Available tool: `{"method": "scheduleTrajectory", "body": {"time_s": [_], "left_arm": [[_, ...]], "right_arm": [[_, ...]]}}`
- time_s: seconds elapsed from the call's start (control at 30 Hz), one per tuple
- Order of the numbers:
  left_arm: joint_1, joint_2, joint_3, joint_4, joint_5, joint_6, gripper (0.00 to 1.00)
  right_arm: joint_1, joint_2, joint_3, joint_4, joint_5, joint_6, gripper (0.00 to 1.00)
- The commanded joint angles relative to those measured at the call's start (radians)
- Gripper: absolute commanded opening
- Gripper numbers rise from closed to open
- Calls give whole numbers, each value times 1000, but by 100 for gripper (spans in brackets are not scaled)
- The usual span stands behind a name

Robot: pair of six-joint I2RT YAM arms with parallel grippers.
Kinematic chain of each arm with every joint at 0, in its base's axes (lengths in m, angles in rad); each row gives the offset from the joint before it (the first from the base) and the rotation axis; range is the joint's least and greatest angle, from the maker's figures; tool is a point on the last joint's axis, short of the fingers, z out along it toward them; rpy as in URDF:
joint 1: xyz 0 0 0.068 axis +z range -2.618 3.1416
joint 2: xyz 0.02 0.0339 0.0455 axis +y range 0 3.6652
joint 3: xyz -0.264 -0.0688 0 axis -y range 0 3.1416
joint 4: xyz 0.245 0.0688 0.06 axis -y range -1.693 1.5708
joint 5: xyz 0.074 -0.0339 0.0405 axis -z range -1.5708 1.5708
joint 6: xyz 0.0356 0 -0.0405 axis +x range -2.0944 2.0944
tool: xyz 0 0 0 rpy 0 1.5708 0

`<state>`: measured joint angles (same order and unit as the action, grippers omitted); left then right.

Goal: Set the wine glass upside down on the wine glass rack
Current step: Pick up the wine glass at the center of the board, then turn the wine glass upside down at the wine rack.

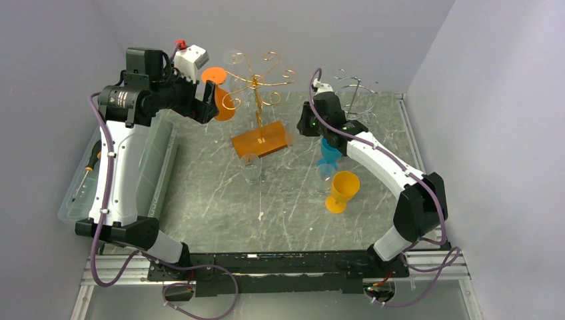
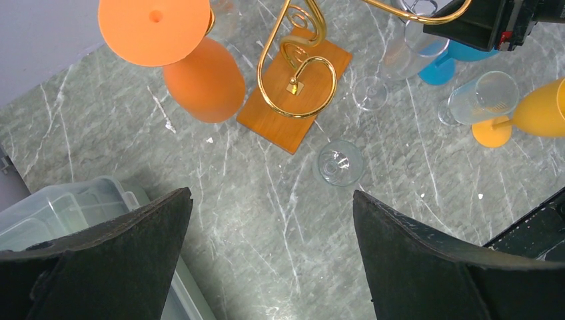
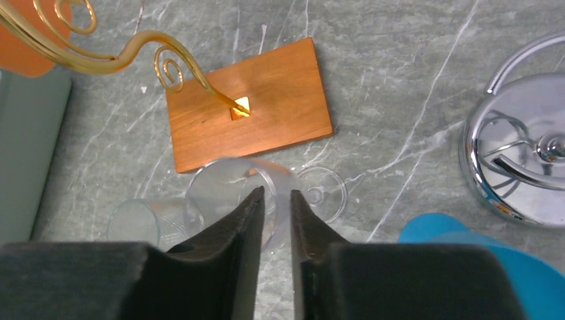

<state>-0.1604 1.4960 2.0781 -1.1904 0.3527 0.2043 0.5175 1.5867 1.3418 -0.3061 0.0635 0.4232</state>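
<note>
Looking down your right tool (image 3: 276,200), its fingers sit nearly together over the clear wine glass (image 3: 220,187); you cannot tell whether they pinch it. The glass seems upright, rim up, just beside the wooden base (image 3: 283,87), centre frame. Your left tool (image 2: 272,200) gapes empty. Another clear glass sits lower left.

Left end effector (image 2: 272,197) wide open, right end effector (image 3: 276,195) nearly closed
</note>
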Motion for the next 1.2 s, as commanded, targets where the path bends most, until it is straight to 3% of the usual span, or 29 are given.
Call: {"method": "scheduleTrajectory", "body": {"time_s": [0.0,0.07,0.43,0.73,0.9,1.17], "left_arm": [[4,-5,30,23,35,-6,97],[4,-5,27,18,42,-9,97],[4,-18,-31,30,98,-33,97],[4,-54,-66,19,192,-35,97],[4,-70,-86,9,270,-30,96],[4,-107,-165,42,360,-70,85]], "right_arm": [[-4,-26,33,-25,1,-23,13],[-4,-39,34,-39,-1,-22,0],[-4,-233,54,-141,-59,-6,0],[-4,-409,140,-290,-197,-9,0],[-3,-455,197,-224,-266,42,0],[1,-427,226,54,-320,122,0]]}}
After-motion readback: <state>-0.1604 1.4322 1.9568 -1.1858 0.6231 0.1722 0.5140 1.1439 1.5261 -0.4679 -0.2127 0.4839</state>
